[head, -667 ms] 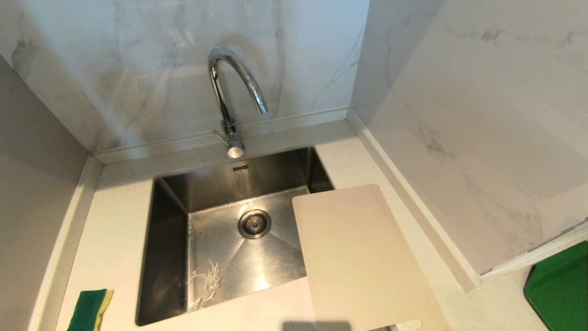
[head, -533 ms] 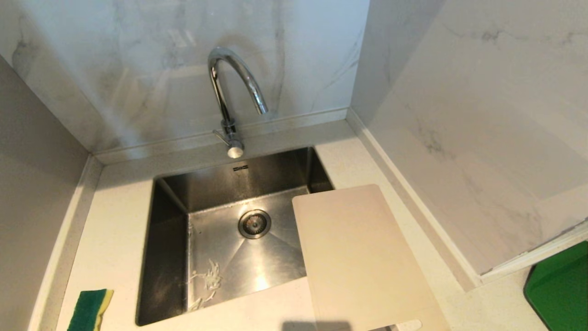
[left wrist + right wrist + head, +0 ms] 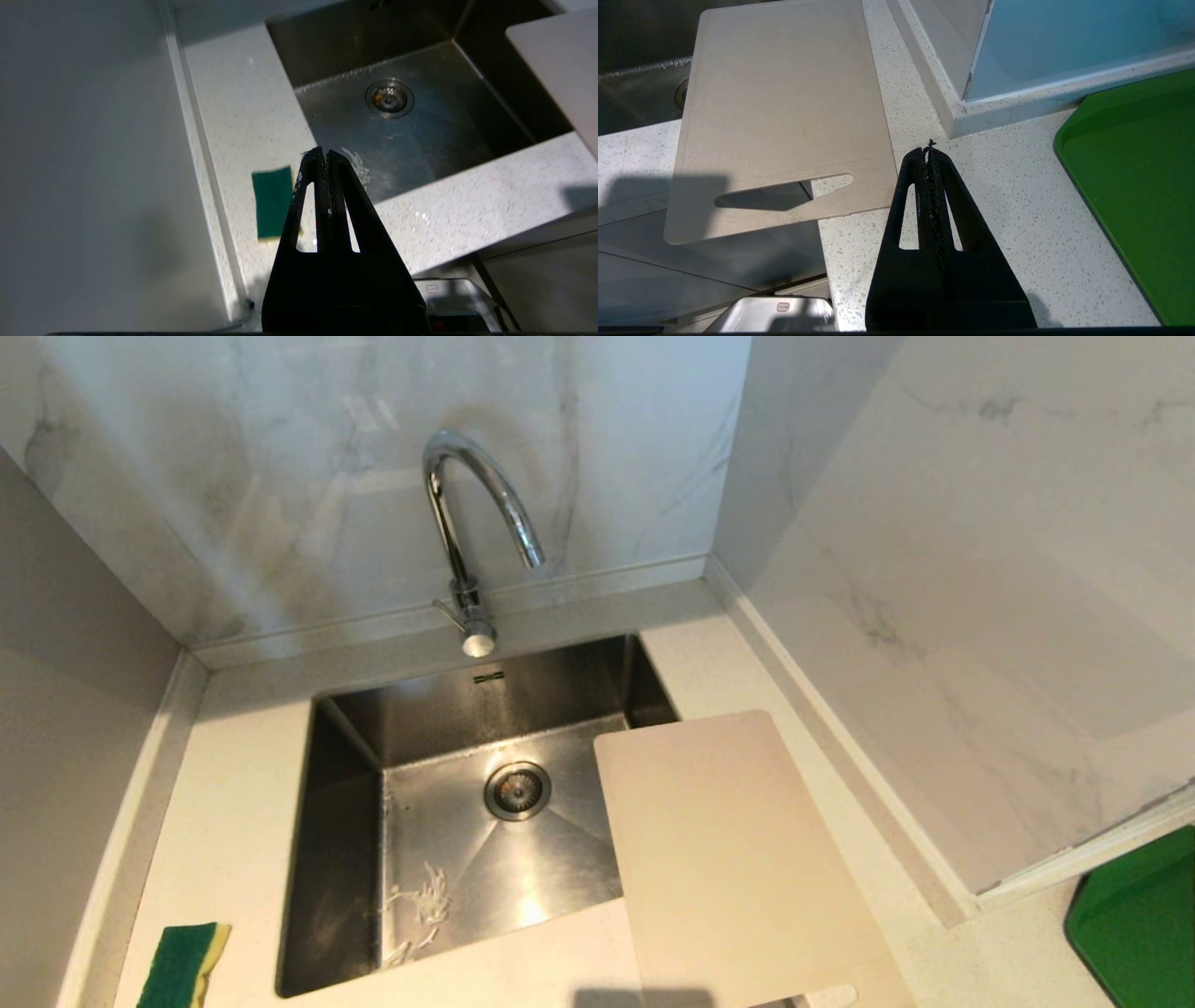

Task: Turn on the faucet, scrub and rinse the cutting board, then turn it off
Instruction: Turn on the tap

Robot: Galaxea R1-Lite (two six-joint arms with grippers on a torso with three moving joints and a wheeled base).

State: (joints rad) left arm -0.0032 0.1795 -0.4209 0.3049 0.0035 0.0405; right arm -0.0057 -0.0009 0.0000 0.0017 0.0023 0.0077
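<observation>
The left gripper [image 3: 325, 156] hangs with its fingers pressed together and nothing between them, above the front counter edge near the sink's left front corner; the right gripper [image 3: 930, 151] is likewise closed and empty, over the counter just beside the cutting board's handle end. Neither arm shows in the head view, but the left is already moving up while the right stays still. The cutting board [image 3: 738, 859] lies flat on the counter to the right of the sink [image 3: 345, 747], its far left corner jutting over the basin and its slotted end overhanging the counter's front edge, which should make that end easy to pinch. The faucet [image 3: 467, 523] stands behind the sink, spout arched over the basin, its side lever knob pointing forward; no water runs, so turning it on is probably the next job. A green and yellow sponge [image 3: 182, 966] waits on the counter left of the sink. Pale scraps [image 3: 420, 901] lie on the basin floor near its front left corner. A green slab [image 3: 1139, 924] sits far right, well apart. Nothing blocks the lever.
</observation>
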